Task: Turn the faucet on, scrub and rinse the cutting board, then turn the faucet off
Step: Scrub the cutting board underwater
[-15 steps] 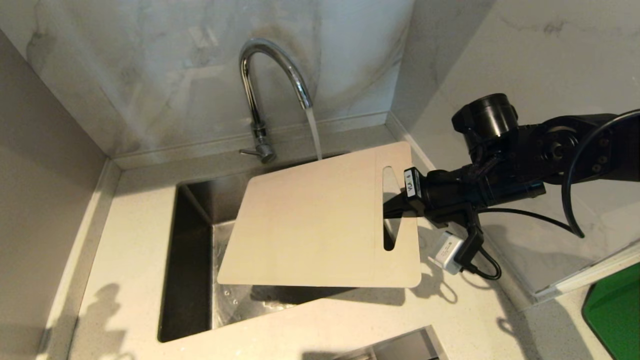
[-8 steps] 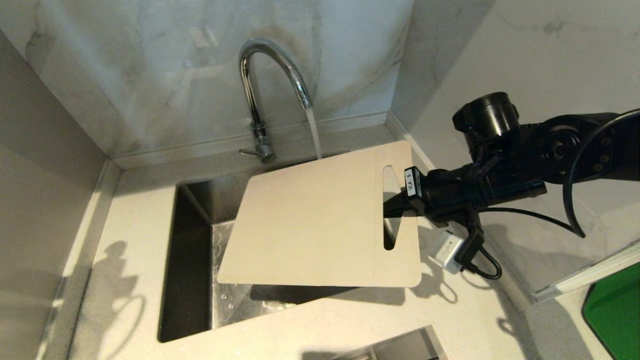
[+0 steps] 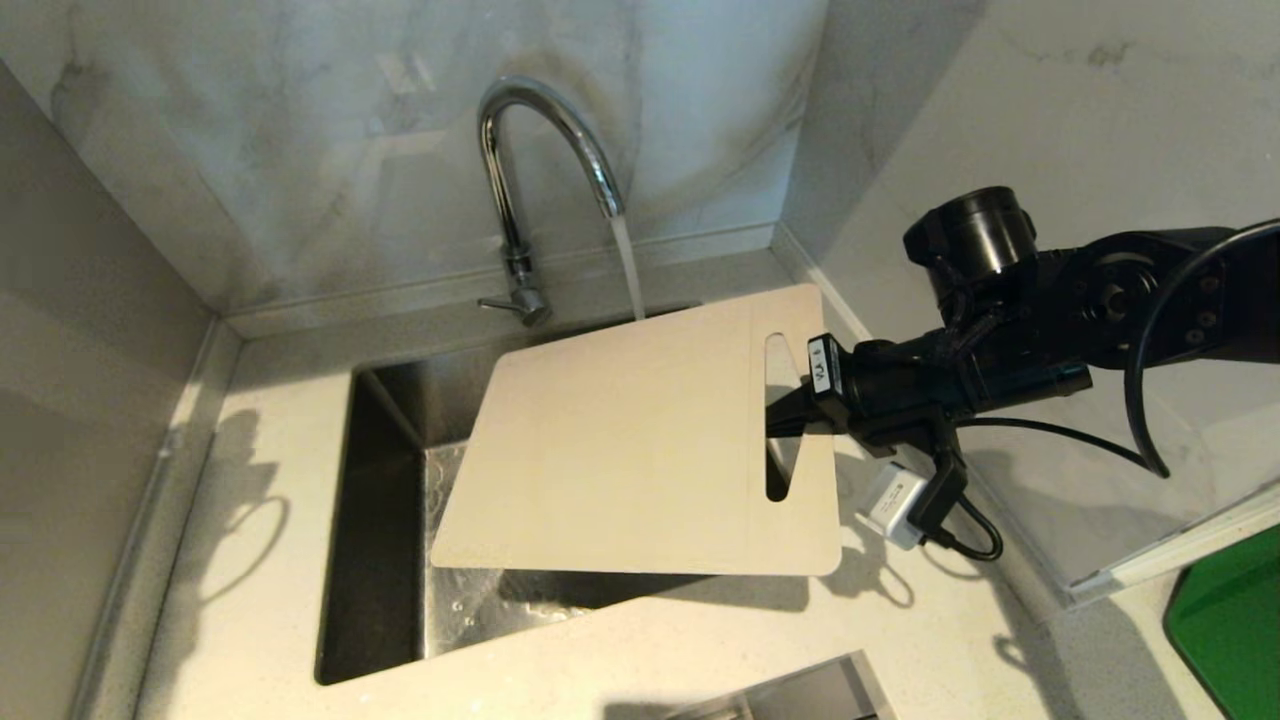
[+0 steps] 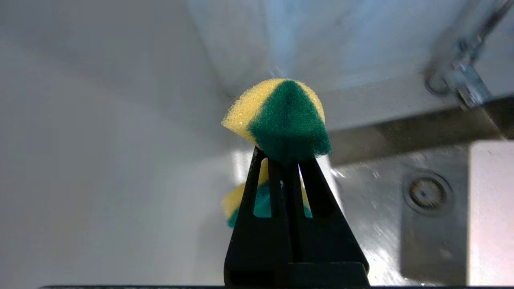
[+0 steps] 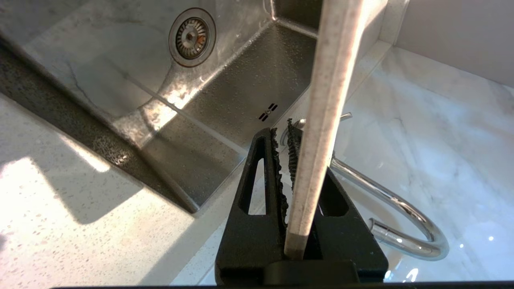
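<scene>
1. Chrome shows once from my seat: one faucet [image 3: 545,190] stands at the desk's back edge behind the sink, with one stream of water [image 3: 628,265] running from its spout.
2. I count one cutting board [image 3: 640,440], cream-white, held over the sink's right half and tilted, its far edge just under the stream.
3. My right claw [image 3: 790,410] pinches the board at the short end with the handle slot, toward the desk's right edge; in the right wrist view the board's edge [image 5: 321,120] sits clamped between the two black fingers [image 5: 257,192].
4. My left claw [image 4: 287,160] is pressed together on one sponge [image 4: 281,116], yellow with a green scouring face; it is out of the head view.
5. One steel sink [image 3: 375,520] is set in the desk [image 3: 260,500], wet inside, with one round drain [image 5: 192,37] in its floor.
6. One green object [image 3: 1230,625] lies at the desk's near right corner, partly cut off.
</scene>
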### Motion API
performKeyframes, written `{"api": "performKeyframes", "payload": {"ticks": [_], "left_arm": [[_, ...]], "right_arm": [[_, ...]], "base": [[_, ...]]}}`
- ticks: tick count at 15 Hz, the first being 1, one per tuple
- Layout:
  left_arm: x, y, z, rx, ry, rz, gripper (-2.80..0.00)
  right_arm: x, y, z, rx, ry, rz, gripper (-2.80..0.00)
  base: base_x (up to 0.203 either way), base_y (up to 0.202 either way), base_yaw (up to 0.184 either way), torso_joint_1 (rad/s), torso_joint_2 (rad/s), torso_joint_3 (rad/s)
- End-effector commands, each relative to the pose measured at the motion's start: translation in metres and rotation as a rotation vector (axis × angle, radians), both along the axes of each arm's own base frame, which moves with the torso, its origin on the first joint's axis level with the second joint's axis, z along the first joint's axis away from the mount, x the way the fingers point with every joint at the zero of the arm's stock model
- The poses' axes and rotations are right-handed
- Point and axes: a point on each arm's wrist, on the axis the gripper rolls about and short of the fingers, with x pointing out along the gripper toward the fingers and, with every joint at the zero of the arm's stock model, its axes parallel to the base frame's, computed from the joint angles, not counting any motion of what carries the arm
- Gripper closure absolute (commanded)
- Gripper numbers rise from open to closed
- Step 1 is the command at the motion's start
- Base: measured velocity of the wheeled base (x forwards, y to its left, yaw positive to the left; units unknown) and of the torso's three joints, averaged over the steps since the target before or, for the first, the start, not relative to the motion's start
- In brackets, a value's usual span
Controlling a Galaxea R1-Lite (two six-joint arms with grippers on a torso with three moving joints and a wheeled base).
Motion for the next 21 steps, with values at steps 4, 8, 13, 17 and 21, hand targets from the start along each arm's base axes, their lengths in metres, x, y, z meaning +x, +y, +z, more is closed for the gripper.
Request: {"api": "performKeyframes", "payload": {"ticks": [4, 8, 13, 17, 21], "left_arm": [[0.039, -0.023, 0.004, -0.212, 0.154, -0.128, 0.0], [0.048, -0.048, 0.002, -0.312, 0.2, -0.223, 0.0], [0.055, -0.081, 0.004, -0.456, 0.24, -0.337, 0.0], [0.048, -0.126, 0.008, -0.585, 0.303, -0.503, 0.0], [0.044, -0.18, 0.001, -0.726, 0.427, -0.682, 0.0]], "right_arm": [[-0.003, 0.002, -0.002, -0.005, -0.002, 0.021, 0.0], [-0.017, 0.012, -0.002, -0.005, 0.009, 0.062, 0.0], [-0.038, 0.026, -0.006, -0.004, 0.046, 0.115, 0.0], [-0.042, 0.029, -0.013, 0.007, 0.05, 0.119, 0.0], [-0.045, 0.032, -0.015, 0.005, 0.055, 0.13, 0.0]], "base": [[0.0, 0.0, 0.0, 0.0, 0.0, 0.0], [0.0, 0.0, 0.0, 0.0, 0.0, 0.0], [0.0, 0.0, 0.0, 0.0, 0.0, 0.0], [0.0, 0.0, 0.0, 0.0, 0.0, 0.0], [0.0, 0.0, 0.0, 0.0, 0.0, 0.0]]}}
